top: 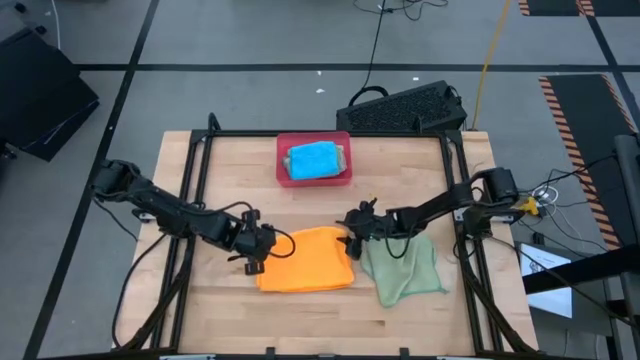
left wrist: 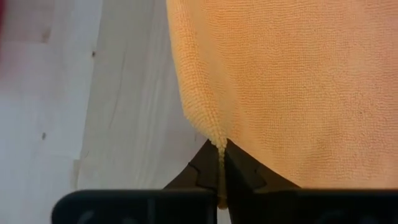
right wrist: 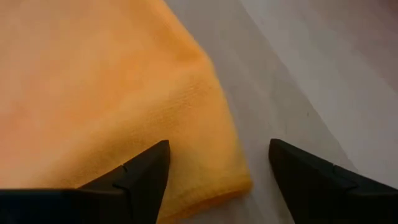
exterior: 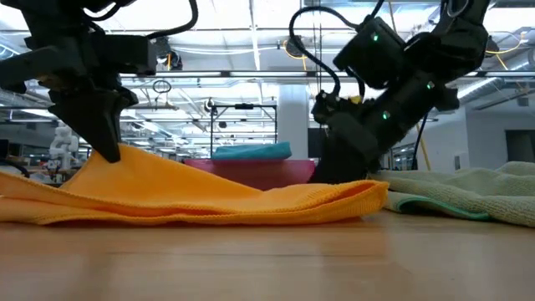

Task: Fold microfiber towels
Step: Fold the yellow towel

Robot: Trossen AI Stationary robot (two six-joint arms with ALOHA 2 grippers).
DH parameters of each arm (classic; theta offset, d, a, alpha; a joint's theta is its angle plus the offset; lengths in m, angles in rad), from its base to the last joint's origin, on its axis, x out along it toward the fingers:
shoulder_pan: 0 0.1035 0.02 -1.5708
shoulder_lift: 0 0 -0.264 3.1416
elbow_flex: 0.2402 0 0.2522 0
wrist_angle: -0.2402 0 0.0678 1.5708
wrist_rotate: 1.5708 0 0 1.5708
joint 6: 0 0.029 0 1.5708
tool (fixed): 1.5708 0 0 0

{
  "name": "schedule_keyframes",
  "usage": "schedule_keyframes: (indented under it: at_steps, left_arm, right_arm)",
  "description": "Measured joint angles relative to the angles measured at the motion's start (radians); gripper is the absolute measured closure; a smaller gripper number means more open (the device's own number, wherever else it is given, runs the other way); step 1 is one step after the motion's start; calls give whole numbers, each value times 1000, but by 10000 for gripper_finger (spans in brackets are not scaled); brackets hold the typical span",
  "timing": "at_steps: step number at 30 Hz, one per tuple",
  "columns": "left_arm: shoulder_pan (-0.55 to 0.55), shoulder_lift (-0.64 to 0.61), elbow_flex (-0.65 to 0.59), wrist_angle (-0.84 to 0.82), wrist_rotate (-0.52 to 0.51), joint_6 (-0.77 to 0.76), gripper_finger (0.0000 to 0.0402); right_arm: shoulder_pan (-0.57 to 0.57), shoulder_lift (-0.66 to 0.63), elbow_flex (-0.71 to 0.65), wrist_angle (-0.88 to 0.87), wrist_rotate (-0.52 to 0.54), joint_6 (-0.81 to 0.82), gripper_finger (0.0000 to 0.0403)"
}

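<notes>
High view: orange towel (top: 308,260) below tray (top: 283,160); left gripper (top: 255,243) clamps towel's left corner; right gripper (top: 352,232) spread wide at right edge, holding nothing.

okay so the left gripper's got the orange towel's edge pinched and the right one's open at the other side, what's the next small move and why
Probably close the right gripper on the orange towel: its fingers stand open around that towel's corner, gripping nothing, while the left gripper is already shut on the opposite edge. With both ends held, the arms could lift and fold it evenly.
</notes>
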Motion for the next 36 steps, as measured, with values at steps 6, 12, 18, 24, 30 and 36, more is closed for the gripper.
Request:
schedule_keyframes:
  at_steps: [6,12,18,24,30,36]
  left_arm:
    - [-9,0,1,11,-24,-4,391]
    - [-26,0,1,20,-45,-9,386]
    - [-51,0,1,24,-130,-18,393]
    - [-92,0,1,30,-211,-39,397]
    - [-168,0,1,44,-255,-66,390]
    - [-281,0,1,78,-264,-94,395]
  right_arm:
    - [-1,36,1,32,-22,0,208]
    - [-1,31,1,16,-33,-14,339]
    - [13,-19,-1,-10,-78,-101,391]
    - [51,-97,-1,-30,-18,-211,398]
    - [140,-142,-1,-63,165,-292,399]
    - [228,-148,-1,-67,224,-343,399]
